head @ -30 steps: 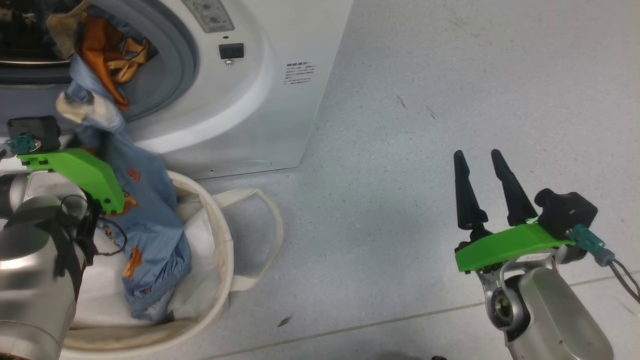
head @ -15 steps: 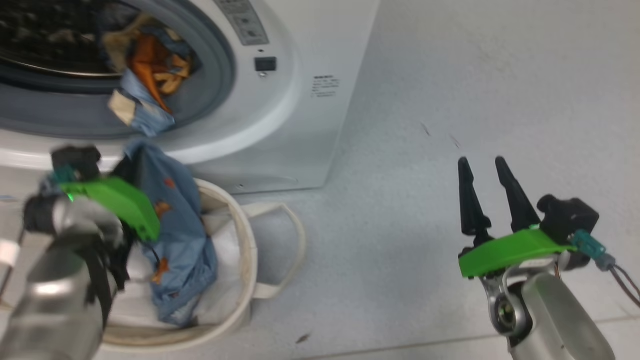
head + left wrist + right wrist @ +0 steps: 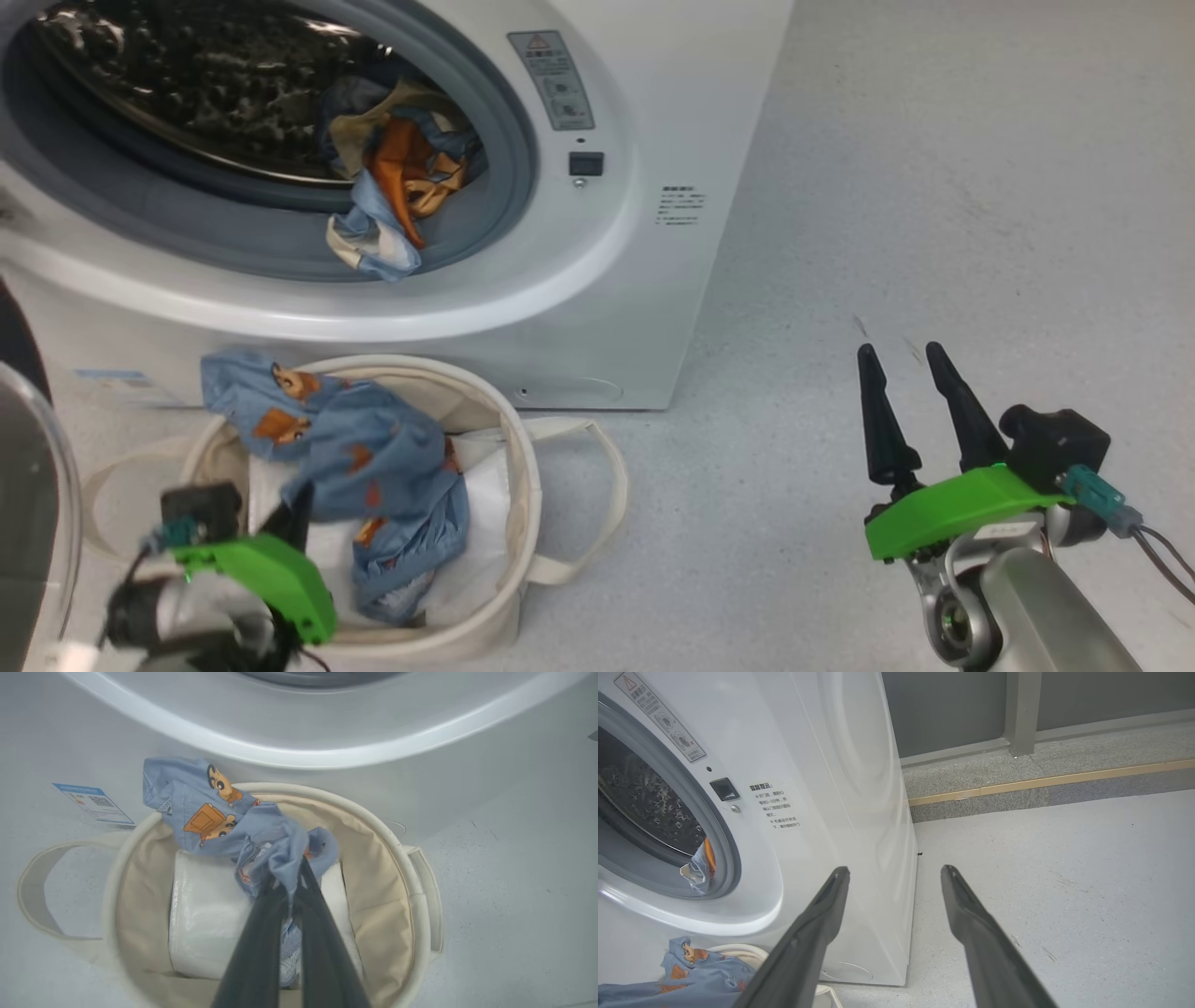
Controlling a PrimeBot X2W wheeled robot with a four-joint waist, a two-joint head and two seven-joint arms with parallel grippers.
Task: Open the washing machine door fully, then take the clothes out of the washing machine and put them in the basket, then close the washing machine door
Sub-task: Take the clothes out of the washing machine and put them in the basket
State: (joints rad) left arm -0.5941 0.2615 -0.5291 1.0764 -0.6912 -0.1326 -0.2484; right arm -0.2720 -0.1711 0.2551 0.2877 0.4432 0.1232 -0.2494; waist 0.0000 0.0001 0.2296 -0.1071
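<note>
**Washing machine** (image 3: pixel 653 308): white front-loader, upper left of the head view. The washing machine door (image 3: pixel 28 485) stands swung open at the far left edge of that view, where the clear dome and a piece of dark rim show. The drum mouth is uncovered.

**Bundle of clothes** (image 3: pixel 397 187): light blue, orange and cream fabric. It lies at the right side of the drum mouth, with one end hanging onto the grey rubber ring (image 3: pixel 504 215).

**Basket** (image 3: pixel 523 485): cream canvas tub on the floor (image 3: pixel 934 187), just in front of the machine and below the drum mouth. A white folded sheet (image 3: pixel 205 914) lies at its bottom.

**Light blue garment** (image 3: pixel 373 457): has orange cartoon patches. Most of it is inside the basket on top of the sheet. One end is draped over the rim on the machine side, near the blue label (image 3: pixel 93 802) low on the machine's front.

**Left gripper** (image 3: pixel 293 877): over the basket, fingers pointing down into it. It is clenched on a fold of the light blue garment, and fabric bunches around the fingertips. In the head view it sits at the lower left, by the basket's near rim.

**Right gripper** (image 3: pixel 898 350): lower right of the head view, above bare floor, well apart from the machine and basket. Its fingers are spread with nothing between them. Its wrist view looks past the machine's right front corner.
</note>
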